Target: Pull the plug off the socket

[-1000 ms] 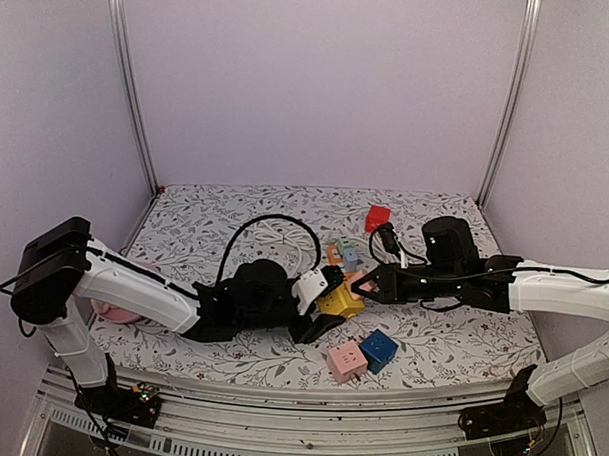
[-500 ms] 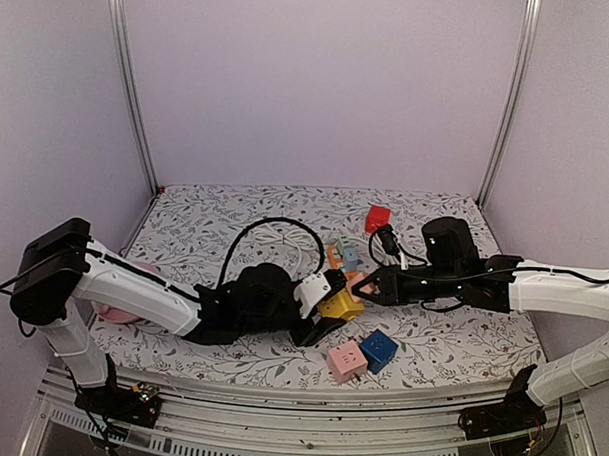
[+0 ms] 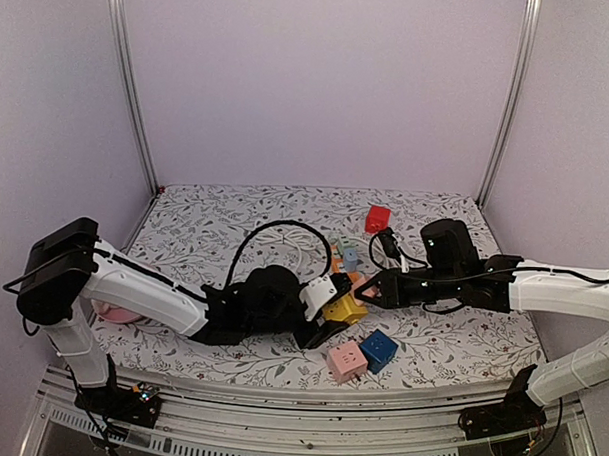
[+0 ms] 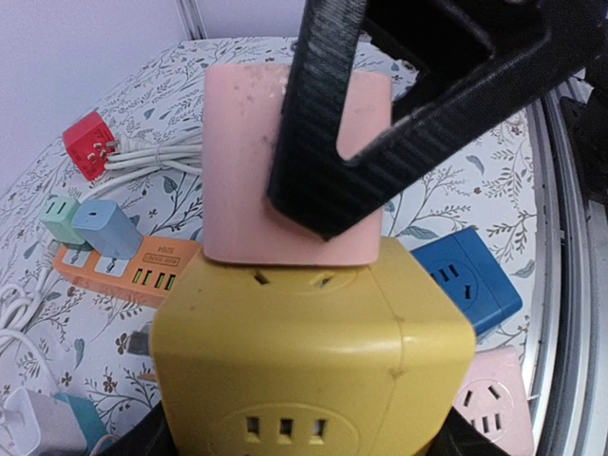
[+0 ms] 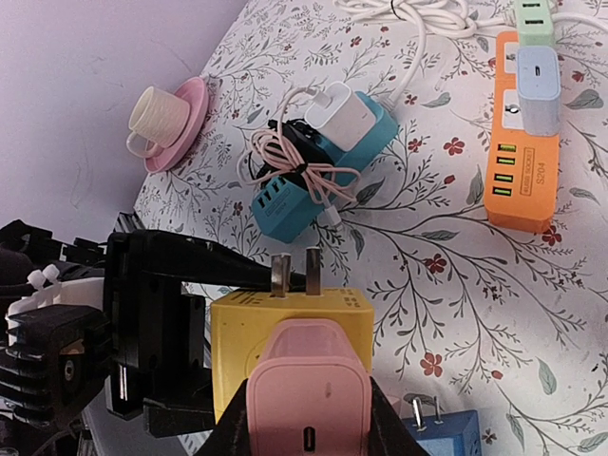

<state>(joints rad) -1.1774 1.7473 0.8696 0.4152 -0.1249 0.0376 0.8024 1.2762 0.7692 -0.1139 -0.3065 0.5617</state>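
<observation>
Two arms: both reach in and meet over the middle of the flowered table cloth [image 3: 205, 215].
Thing to pull: the pink square plastic plug [image 4: 242, 171] sits in the yellow plastic cube socket [image 4: 304, 351], in the face turned to the right arm. The plug's end touches the yellow face all along. No metal pins show between them, so the plug is not out yet.
Right gripper [image 3: 362, 288]: clenched on the pink plug, with a black finger on each side.
Left gripper [image 3: 327, 311]: grasping the yellow cube from the other side, with black fingers on its faces.
Cube on the cloth or lifted: lifted.
Close by: a blue plastic cube socket [image 3: 378, 349] and a pale pink plastic cube socket [image 3: 347, 362] lie just in front of the yellow cube. A long orange power strip [image 5: 518, 171] lies behind it, with two small chargers stuck in.
Step now: the grabbing part looks done, since each gripper has its own thing. The pulling apart is the part left to do.
Next move: I think the right arm needs to pull the plug straight back, away from the yellow face, in line with its pins. The left arm needs to hold the cube hard and not follow. No twisting.
Watch out: if the left grip slips, the cube may come along with the plug and bump the blue cube.
</observation>
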